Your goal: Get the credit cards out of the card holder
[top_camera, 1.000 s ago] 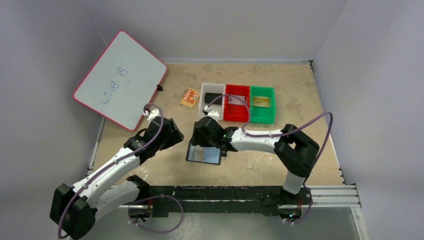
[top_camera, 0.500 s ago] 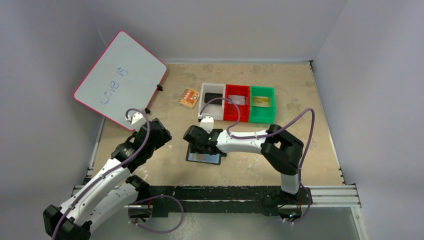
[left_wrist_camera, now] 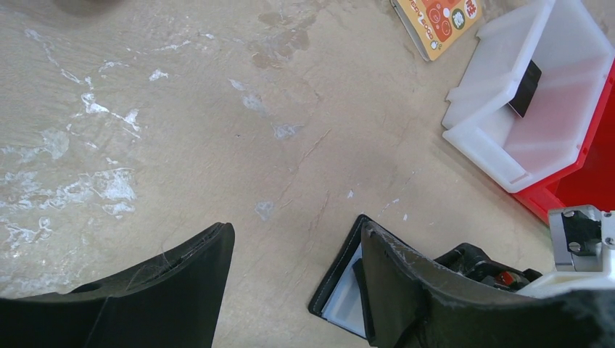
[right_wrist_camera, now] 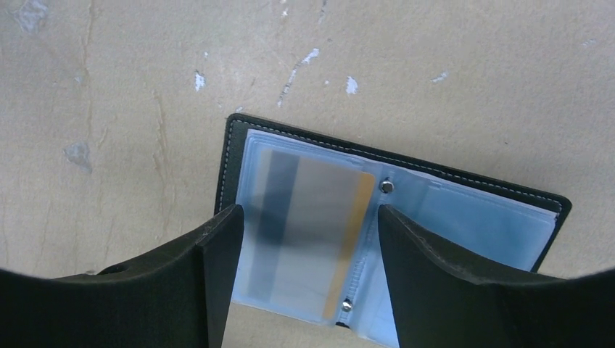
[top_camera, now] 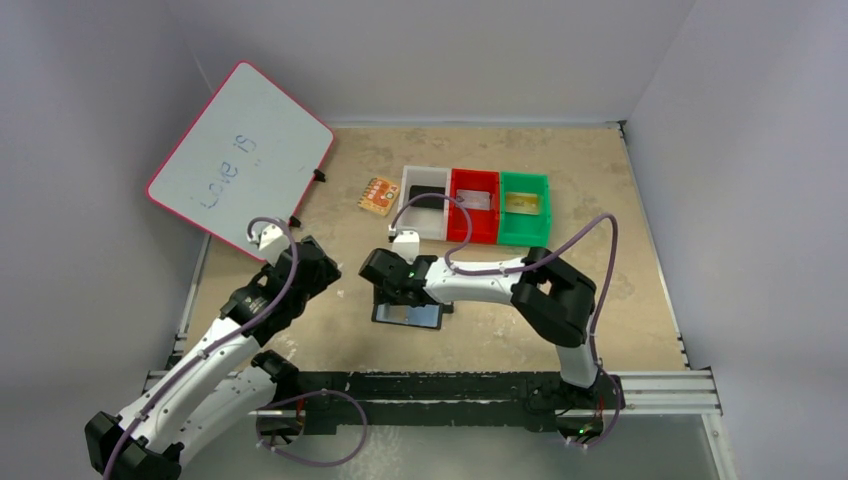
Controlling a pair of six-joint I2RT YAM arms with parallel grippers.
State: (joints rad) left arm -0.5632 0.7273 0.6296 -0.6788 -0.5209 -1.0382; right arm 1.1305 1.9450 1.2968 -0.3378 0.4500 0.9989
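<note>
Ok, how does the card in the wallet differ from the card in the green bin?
The wallet's card is grey with a dark stripe and a gold edge; the bin's card looks gold-tan. The wallet's card sits behind a pale blue sleeve of the open wallet; the bin's card lies uncovered in the green bin. Both are flat rectangles.

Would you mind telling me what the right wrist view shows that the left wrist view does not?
Only the right wrist view shows the card holder lying open, with a credit card tucked in one pale blue sleeve. Only the left wrist view shows the orange patterned piece, the white bin holding a black block, and an edge of the red bin. Both show the card holder, just a corner of it from the left wrist, and the tan table.
</note>
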